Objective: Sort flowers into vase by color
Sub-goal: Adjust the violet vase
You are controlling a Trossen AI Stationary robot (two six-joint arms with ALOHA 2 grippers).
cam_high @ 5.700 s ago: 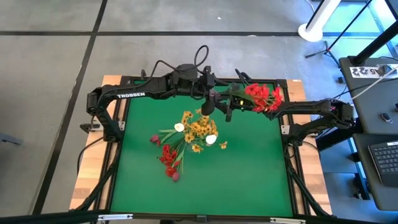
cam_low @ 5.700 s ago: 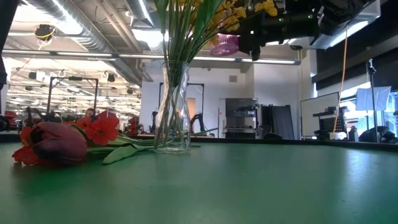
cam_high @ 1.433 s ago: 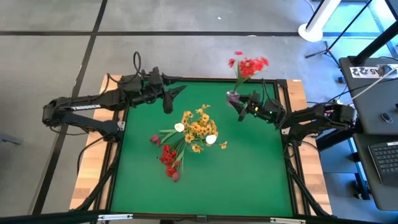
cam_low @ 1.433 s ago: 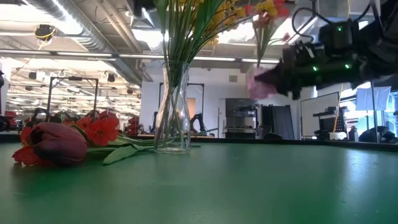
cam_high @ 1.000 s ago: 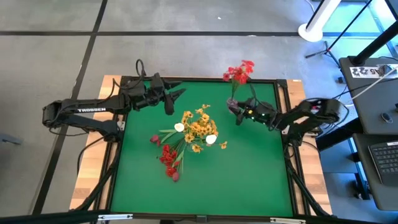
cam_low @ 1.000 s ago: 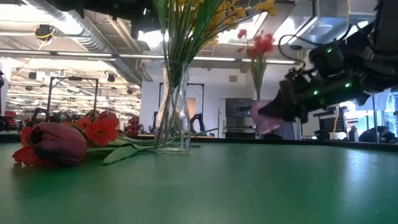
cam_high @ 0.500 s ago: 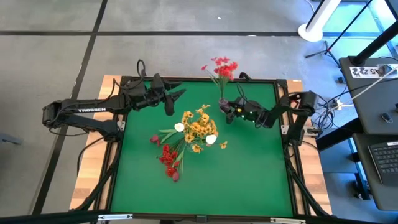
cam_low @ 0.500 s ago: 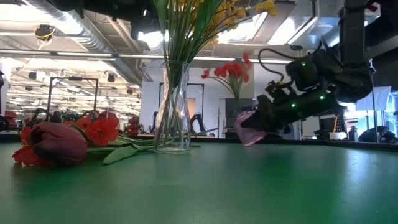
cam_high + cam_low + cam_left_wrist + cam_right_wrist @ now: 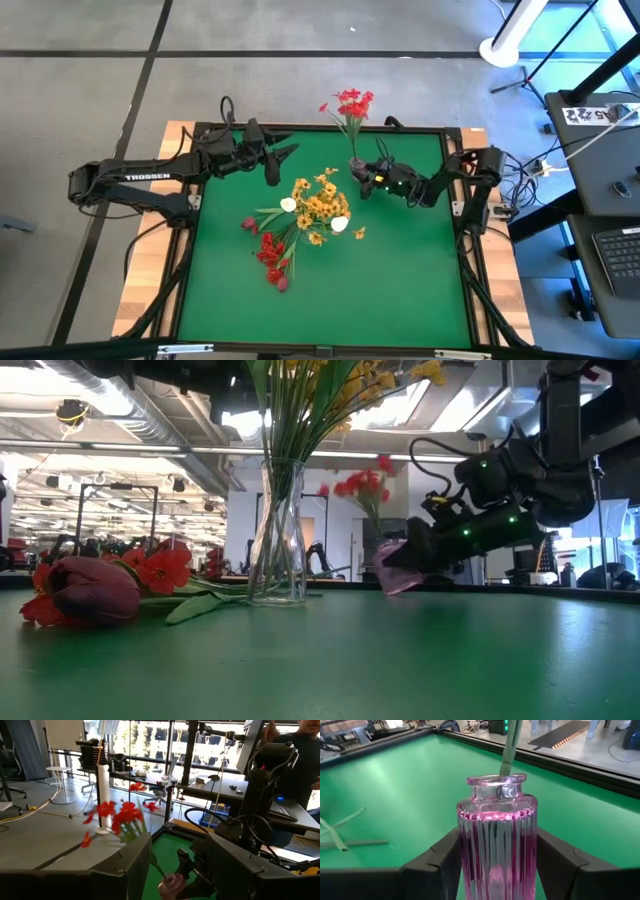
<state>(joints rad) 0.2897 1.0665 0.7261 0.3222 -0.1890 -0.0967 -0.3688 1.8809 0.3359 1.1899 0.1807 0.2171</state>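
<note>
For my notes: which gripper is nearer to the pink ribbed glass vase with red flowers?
The right gripper: its fingers clasp the pink ribbed glass vase on both sides, near the table's far edge. The left gripper hangs apart from it, across the green table.

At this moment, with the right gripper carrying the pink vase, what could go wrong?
1. The right gripper holds the pink vase tilted near the mat; the red flowers lean out past the table's far edge and could slip out.
2. Set down at that tilt, the narrow vase may tip.
3. Loose flowers lie beside the clear vase of yellow flowers; a sweep toward them could knock it over.
</note>
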